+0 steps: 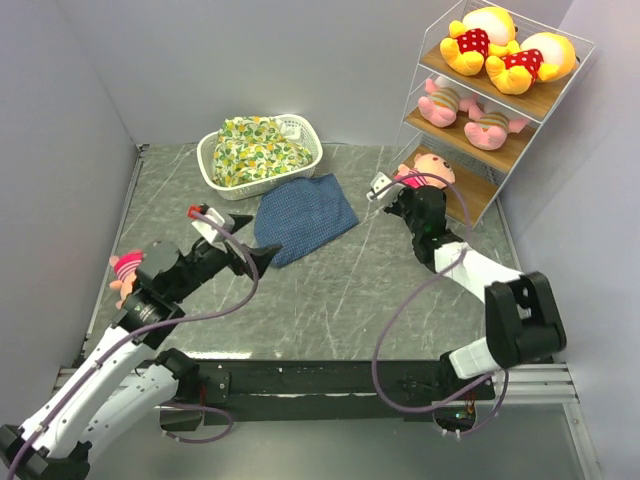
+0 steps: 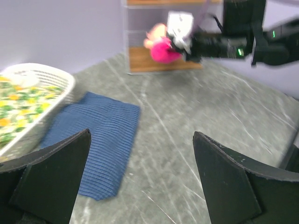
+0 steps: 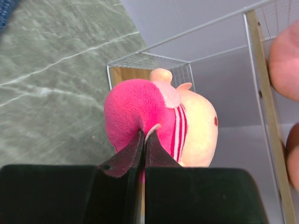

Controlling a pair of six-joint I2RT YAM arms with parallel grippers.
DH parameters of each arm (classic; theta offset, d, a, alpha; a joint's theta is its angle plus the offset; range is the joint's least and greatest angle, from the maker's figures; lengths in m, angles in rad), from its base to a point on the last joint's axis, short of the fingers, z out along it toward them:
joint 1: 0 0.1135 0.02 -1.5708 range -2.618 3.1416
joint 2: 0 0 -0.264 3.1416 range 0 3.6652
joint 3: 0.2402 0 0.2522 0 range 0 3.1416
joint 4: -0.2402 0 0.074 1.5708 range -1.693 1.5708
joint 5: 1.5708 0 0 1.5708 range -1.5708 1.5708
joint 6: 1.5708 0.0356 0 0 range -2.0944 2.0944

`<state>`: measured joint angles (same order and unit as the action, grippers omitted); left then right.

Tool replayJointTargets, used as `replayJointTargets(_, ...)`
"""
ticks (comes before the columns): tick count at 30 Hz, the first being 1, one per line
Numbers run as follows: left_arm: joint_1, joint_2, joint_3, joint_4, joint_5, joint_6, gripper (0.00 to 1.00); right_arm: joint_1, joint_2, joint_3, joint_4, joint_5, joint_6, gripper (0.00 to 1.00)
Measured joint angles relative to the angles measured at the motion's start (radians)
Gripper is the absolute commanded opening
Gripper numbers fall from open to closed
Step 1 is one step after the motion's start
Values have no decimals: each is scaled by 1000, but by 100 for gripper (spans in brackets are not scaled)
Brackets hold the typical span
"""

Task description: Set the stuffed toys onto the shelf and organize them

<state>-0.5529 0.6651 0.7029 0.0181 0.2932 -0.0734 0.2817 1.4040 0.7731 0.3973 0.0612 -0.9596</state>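
Note:
The white wire shelf [image 1: 530,100] stands at the far right. Two yellow bears [image 1: 505,50] lie on its top board and two pink striped piglets [image 1: 470,112] on the middle board. My right gripper [image 1: 398,192] is shut on the pink shirt of a doll [image 1: 432,170] and holds it at the front of the bottom board. The right wrist view shows the fingers pinching the doll [image 3: 159,116] before the shelf [image 3: 122,74]. A second pink-shirted doll [image 1: 124,270] lies at the table's left edge, behind my left arm. My left gripper [image 1: 255,238] is open and empty over the table [image 2: 142,144].
A white laundry basket [image 1: 305,135] holding a yellow-green floral cloth [image 1: 255,150] stands at the back centre. A blue folded cloth [image 1: 305,215] lies in front of it, just ahead of my left gripper. Grey walls enclose the table on three sides.

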Motion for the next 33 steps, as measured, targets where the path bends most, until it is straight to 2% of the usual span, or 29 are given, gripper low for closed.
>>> replayJointTargets(3,0,-43,-4,1,-83,-1,96,-31,94,2,107,-31,-51,0)
replayJointTargets(10,0,-112,-30,28,-314,-3,96,-97,273,81,190,-102,-151,0)
replayJointTargets(20,0,-106,-30,27,-364,-3,96,-160,476,217,254,-187,-261,1)
replayJointTargets(28,0,-115,-30,29,-369,-2,96,-198,559,259,256,-224,-278,28)
replayJointTargets(33,0,-117,-30,28,-369,-1,96,-212,570,277,238,-258,-280,40)
